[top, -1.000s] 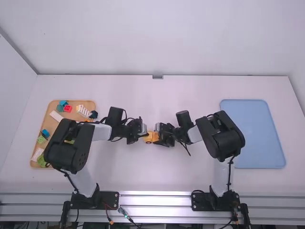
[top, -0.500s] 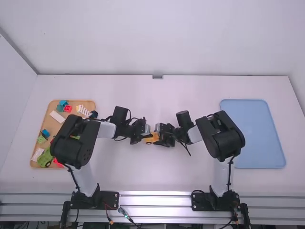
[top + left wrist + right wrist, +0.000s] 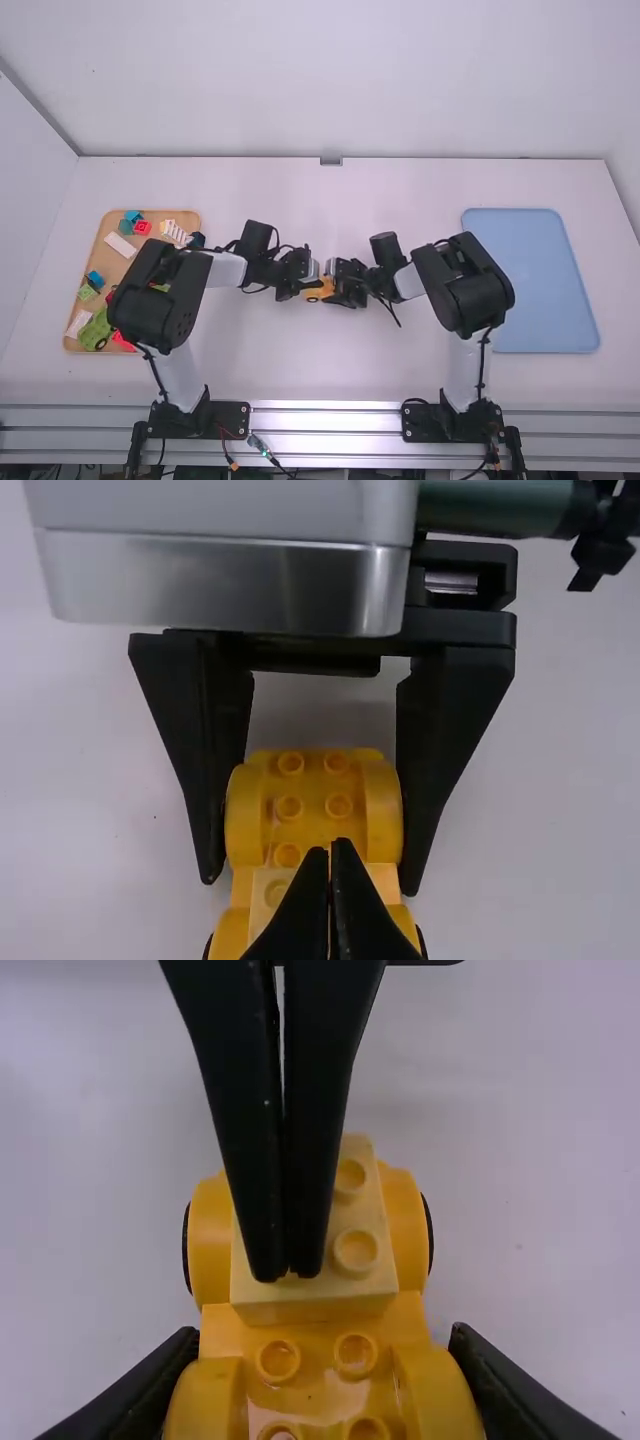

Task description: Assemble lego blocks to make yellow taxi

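White tabletop (image 3: 350, 370) lies under both of your claws, and the half-built yellow car (image 3: 312, 1400) sits on it between them. A pale yellow brick (image 3: 340, 1285) lies across the car's top, studs up, with a rounded wheel guard on either side. Your right claw (image 3: 310, 878) grips the body by its two flanks, most likely so it can't skid or twist while you work from above. Your left claw (image 3: 287, 1272) is clenched on nothing, its tips together against the pale brick; you are probably using them as a blunt pusher to seat it. So the brick is right under the left claw, and the body runs back between the right claw's fingers. Push off-centre and you might tip it up. Farther out, left of the left claw, is the wooden tray (image 3: 97, 262) of loose blocks; well to the right of the right claw lies the blue tray (image 3: 530, 280).
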`<act>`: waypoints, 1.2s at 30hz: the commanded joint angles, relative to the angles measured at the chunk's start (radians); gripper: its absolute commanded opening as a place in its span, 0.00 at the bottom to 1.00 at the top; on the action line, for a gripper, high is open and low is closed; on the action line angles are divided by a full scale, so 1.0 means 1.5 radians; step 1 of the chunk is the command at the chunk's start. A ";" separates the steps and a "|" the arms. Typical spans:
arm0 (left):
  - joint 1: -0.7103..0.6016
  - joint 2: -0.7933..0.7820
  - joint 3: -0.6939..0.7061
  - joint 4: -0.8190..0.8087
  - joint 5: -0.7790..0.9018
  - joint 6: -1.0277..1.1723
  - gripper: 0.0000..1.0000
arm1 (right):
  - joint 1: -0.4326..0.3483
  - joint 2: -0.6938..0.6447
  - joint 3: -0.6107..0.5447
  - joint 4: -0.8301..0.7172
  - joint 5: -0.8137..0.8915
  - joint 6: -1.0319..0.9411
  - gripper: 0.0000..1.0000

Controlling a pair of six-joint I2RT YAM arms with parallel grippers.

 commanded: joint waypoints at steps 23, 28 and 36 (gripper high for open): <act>0.055 -0.040 -0.031 -0.009 0.018 0.009 0.02 | 0.002 0.010 0.000 0.003 0.002 0.002 0.47; 0.106 -0.158 -0.009 -0.032 0.048 -0.064 0.47 | 0.002 0.010 0.000 0.002 0.006 0.002 0.48; 0.193 -0.289 -0.008 -0.034 -0.107 -0.296 0.99 | 0.002 0.009 0.000 0.019 0.056 0.052 0.58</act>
